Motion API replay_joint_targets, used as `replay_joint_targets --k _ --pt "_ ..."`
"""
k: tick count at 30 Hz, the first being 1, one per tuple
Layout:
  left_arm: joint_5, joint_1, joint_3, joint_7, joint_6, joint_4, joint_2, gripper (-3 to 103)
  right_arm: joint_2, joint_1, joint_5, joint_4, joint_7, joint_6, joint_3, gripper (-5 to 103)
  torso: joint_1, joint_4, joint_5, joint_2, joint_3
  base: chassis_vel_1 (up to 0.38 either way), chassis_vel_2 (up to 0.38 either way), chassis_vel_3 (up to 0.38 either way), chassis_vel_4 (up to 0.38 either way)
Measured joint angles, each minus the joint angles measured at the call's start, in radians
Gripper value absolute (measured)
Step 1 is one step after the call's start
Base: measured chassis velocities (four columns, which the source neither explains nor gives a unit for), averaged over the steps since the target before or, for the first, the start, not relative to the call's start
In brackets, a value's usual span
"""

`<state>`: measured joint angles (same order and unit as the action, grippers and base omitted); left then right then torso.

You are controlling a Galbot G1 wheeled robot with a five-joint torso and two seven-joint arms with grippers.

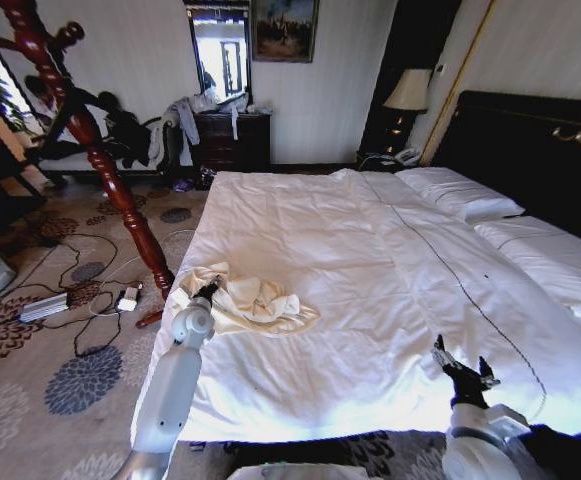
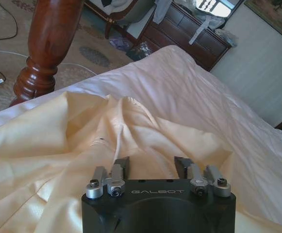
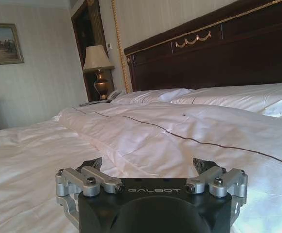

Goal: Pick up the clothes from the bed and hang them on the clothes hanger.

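A hotel bedroom, the white-quilted bed (image 1: 370,260) filling the foreground. Over its near edge the right gripper (image 1: 462,368) hovers, jaws spread wide. Toward the bed's left edge, the left gripper (image 1: 207,291), jaws parted and empty, hangs just above the crumpled cream garment (image 1: 250,300). Beyond stands the black headboard (image 1: 530,150).

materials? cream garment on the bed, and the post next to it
Cream garment: looks like thin woven fabric with slight sheen; soft folds. Post: seemingly turned wood, glossy red-brown varnish with highlights. Left pincer open just over the garment.
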<state>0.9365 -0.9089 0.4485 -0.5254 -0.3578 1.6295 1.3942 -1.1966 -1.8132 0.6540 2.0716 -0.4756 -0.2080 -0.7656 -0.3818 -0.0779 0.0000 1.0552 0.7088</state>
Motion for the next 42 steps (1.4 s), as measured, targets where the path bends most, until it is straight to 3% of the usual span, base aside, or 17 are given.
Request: replay_joint_targets --k 2,5,7,10,15,23,26,28,30,31,34,37,41,42 --pt "0.006 -0.001 0.001 0.000 -0.002 0.001 -0.001 47 0.000 0.001 0.000 -0.001 0.000 0.000 0.001 100 0.000 0.0000 0.0000 0.000 0.000 0.000 0.000 0.000 0.000" --pt "0.032 -0.004 0.004 -0.002 -0.012 0.007 -0.003 31 -0.001 0.002 0.000 -0.001 -0.001 0.000 0.001 100 0.000 0.0000 0.0000 0.000 0.000 0.000 0.000 0.000 0.000" --pt "0.036 -0.005 0.004 -0.002 -0.013 0.008 -0.003 31 -0.001 0.002 0.000 -0.001 -0.001 0.000 0.001 100 0.000 0.0000 0.0000 0.000 0.000 0.000 0.000 0.000 0.000" --pt "0.040 -0.014 0.009 -0.004 -0.013 0.025 -0.005 15 0.000 0.002 0.001 -0.001 -0.002 0.000 0.001 100 0.000 0.0000 0.0000 0.000 0.000 0.000 0.000 0.000 0.000" --pt "0.061 -0.036 0.018 -0.001 -0.010 0.057 -0.018 2 0.003 0.002 0.004 -0.001 -0.003 0.000 -0.003 100 0.000 0.0000 0.0000 0.000 0.000 0.000 0.000 0.000 0.000" --pt "0.061 -0.063 0.027 0.040 0.020 0.106 -0.070 0 0.007 0.004 0.004 -0.002 -0.004 0.000 0.000 100 0.000 -0.0001 -0.0004 0.000 0.000 0.000 0.000 0.000 0.000" --pt "0.020 -0.059 0.000 0.107 0.068 0.179 -0.191 0 0.023 0.003 0.006 -0.002 -0.005 0.000 0.000 100 0.000 0.0003 -0.0002 0.000 0.000 0.000 0.000 0.000 0.000" --pt "0.021 -0.050 -0.007 0.119 0.076 0.203 -0.224 0 0.028 0.003 0.008 -0.002 -0.005 0.000 0.000 100 0.000 0.0004 -0.0003 0.000 0.000 0.000 0.000 0.000 0.000" --pt "0.094 -0.005 -0.015 0.137 0.083 0.284 -0.309 0 0.041 0.006 0.016 0.000 -0.006 0.000 0.000 100 0.000 -0.0001 0.0000 0.000 0.000 0.000 0.000 0.000 0.000" --pt "0.094 -0.005 -0.015 0.137 0.083 0.284 -0.309 0 0.041 0.006 0.016 0.000 -0.006 0.000 0.000 100 0.000 -0.0001 0.0000 0.000 0.000 0.000 0.000 0.000 0.000" --pt "0.239 0.041 0.009 0.140 0.084 0.400 -0.376 0 0.063 0.009 0.062 0.018 -0.014 0.004 0.001 100 0.000 -0.0005 0.0003 0.000 0.000 0.000 0.000 0.000 0.000" --pt "0.307 0.011 0.043 0.142 0.084 0.462 -0.403 0 0.078 0.010 0.110 0.037 -0.023 0.012 0.002 100 0.000 -0.0003 0.0003 0.000 0.000 0.000 0.000 0.000 0.000" --pt "0.240 -0.117 0.055 0.143 0.083 0.477 -0.437 0 0.110 0.003 0.159 0.070 -0.031 0.025 0.009 100 0.000 0.0001 0.0000 0.000 0.000 0.000 0.000 0.000 0.000" --pt "0.186 -0.169 0.053 0.144 0.084 0.469 -0.444 0 0.128 -0.004 0.165 0.087 -0.034 0.034 0.013 100 0.000 0.0003 -0.0004 0.000 0.000 0.000 0.000 0.000 0.000"
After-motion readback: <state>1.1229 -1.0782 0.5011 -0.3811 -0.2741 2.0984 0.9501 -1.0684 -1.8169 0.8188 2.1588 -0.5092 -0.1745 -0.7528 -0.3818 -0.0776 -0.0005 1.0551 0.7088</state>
